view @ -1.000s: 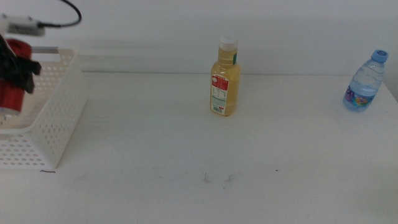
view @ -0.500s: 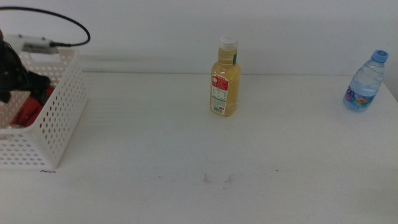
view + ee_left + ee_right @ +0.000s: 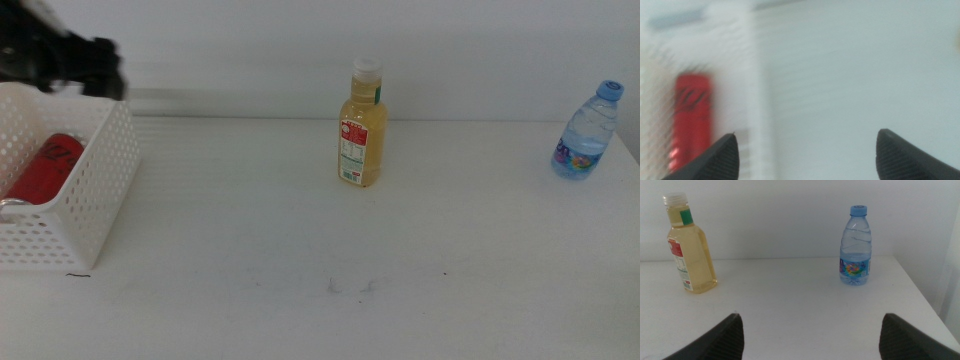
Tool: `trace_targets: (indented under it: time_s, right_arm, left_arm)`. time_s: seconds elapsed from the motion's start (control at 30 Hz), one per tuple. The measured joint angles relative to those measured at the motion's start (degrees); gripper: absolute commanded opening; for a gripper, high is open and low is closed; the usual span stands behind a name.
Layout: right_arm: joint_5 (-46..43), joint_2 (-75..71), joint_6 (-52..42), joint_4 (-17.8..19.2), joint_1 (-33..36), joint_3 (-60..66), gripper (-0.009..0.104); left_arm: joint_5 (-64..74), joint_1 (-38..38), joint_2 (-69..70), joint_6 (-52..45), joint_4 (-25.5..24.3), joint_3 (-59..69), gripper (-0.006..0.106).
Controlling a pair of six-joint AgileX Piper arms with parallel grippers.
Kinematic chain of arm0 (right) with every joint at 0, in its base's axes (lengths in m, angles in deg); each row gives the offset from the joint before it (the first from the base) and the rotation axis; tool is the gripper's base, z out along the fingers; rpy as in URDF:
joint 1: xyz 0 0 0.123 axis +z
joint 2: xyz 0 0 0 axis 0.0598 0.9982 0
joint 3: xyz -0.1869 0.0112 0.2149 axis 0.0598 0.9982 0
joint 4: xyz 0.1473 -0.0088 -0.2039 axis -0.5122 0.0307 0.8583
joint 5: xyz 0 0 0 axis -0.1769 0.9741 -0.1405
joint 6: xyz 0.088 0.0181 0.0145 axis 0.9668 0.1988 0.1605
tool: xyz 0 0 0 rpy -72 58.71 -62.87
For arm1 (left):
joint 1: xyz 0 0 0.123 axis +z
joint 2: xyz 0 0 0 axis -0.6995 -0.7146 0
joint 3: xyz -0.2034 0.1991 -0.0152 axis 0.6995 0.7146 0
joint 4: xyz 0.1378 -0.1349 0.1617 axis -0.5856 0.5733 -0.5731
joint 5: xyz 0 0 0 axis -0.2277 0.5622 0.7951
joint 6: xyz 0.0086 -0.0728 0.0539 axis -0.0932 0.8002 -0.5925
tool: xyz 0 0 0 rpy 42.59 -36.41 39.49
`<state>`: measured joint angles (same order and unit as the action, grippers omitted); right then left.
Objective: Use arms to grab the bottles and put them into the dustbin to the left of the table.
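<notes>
Left gripper (image 3: 805, 150): jaws spread wide, nothing between them. Wrist view is blurred with motion. Off to one jaw's side the can (image 3: 690, 117) lies on its side inside the bin (image 3: 752, 100), whose white wall runs just past that jaw tip. Bare table (image 3: 850, 75) fills the gap between the jaws and beyond.

Middle view: left gripper (image 3: 75, 62) shows as a dark smear above the bin's far rim (image 3: 110, 125), clear of the can (image 3: 42, 168). Can rests flat on the bin floor, touching no gripper.

Right gripper (image 3: 810, 330): jaws also wide apart and empty, held well above the table; the arm waits out of the middle view. Ahead of its jaws, the water bottle (image 3: 856, 245) stands upright, nearly in line with the gap but well ahead of the tips. The juice bottle (image 3: 687, 242) stands upright out past the other jaw, well apart.

Step, as I judge it: first of three items is in the bin; two remain on the table. Juice bottle (image 3: 362, 125) mid-table, water bottle (image 3: 588, 132) near the far right edge.

Next move likely calls for a jaw pair brought around an upright bottle body at mid-height, approached level so as not to topple it.
</notes>
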<state>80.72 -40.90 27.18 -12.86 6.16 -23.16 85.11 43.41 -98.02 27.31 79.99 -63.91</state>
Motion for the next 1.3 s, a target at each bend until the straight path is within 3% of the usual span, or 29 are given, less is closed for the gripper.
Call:
trace_targets:
  time_s: [0.2,0.3,0.4,0.57,0.8,0.97,1.3]
  right_arm:
    - [0.00,0.00,0.00,0.00,0.00,0.00,0.081]
    - [0.00,0.00,0.00,0.00,0.00,0.00,0.081]
    - [0.00,0.00,0.00,0.00,0.00,0.00,0.081]
    - [0.00,0.00,0.00,0.00,0.00,0.00,0.081]
    - [0.00,0.00,0.11,0.00,0.00,0.00,0.081]
    - [0.00,0.00,0.19,0.00,0.00,0.00,0.081]
    - [0.00,0.00,0.19,0.00,0.00,0.00,0.081]
  left_arm:
    - [-8.70,-13.21,8.68,0.14,-1.50,9.99,0.094]
    - [-25.52,-20.74,10.98,1.71,-5.39,19.44,0.094]
    - [-52.10,-26.76,10.12,4.33,-6.90,33.47,0.094]
    - [-87.85,-29.86,-3.02,9.53,-6.54,45.60,0.094]
    - [-113.64,-30.02,-21.64,16.61,-10.63,44.64,0.094]
    - [-119.08,-30.12,-27.26,17.53,-10.63,43.14,0.094]
    - [-111.95,-30.25,-28.38,17.53,-9.50,37.40,0.094]
